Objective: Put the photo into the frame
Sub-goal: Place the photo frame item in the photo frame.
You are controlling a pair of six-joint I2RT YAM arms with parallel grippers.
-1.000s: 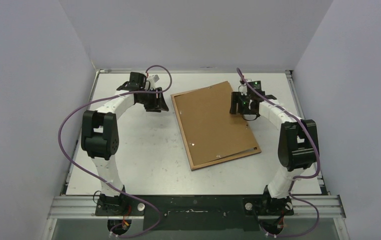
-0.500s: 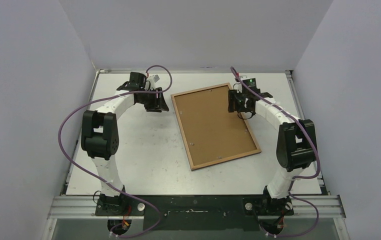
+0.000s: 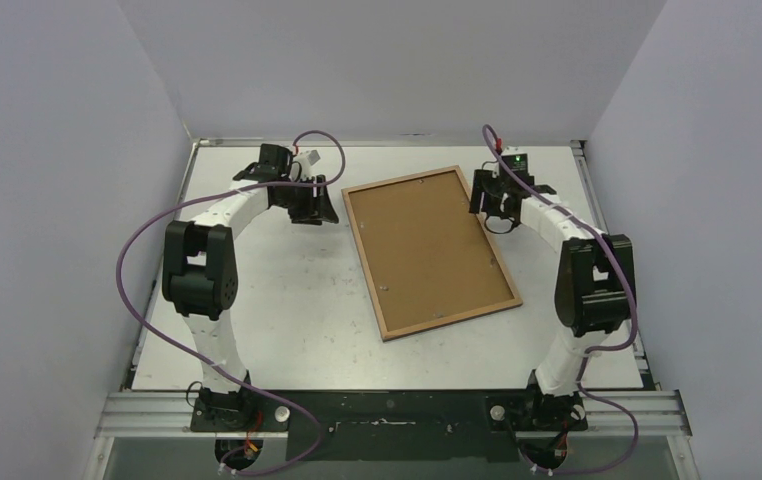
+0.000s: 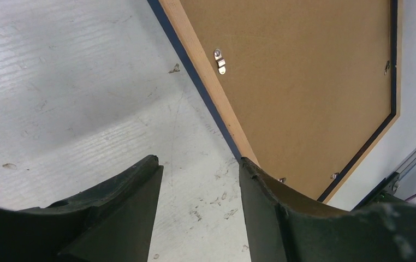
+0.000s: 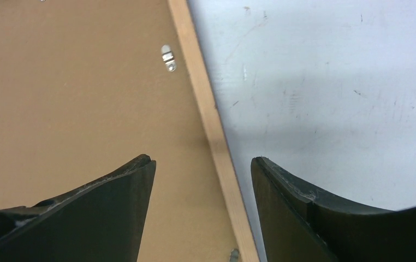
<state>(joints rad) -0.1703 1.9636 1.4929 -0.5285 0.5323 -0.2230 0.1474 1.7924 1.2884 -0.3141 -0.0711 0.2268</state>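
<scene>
A second ago the board [image 3: 429, 250] stood tilted over the frame [image 3: 366, 264], one side lifted, with my right gripper [image 3: 490, 203] on it. Now the board lies flat inside the rim. My right gripper has moved off to the frame's 1 o'clock corner, its fingers released and holding nothing. In the wrist view they stand on both sides of the wooden edge.

My left gripper [image 3: 315, 208] has not moved. It waits at the frame's 10 o'clock, fingers apart and empty, just beside the long edge.

I cannot see the photo. I judge it is under the board, so closing the clips [image 5: 168, 57] remains.

The frame lies back-up, roughly in the middle of the table [image 3: 287, 290]. There is free room at 7 to 9 o'clock; the side wall is near at 3.
</scene>
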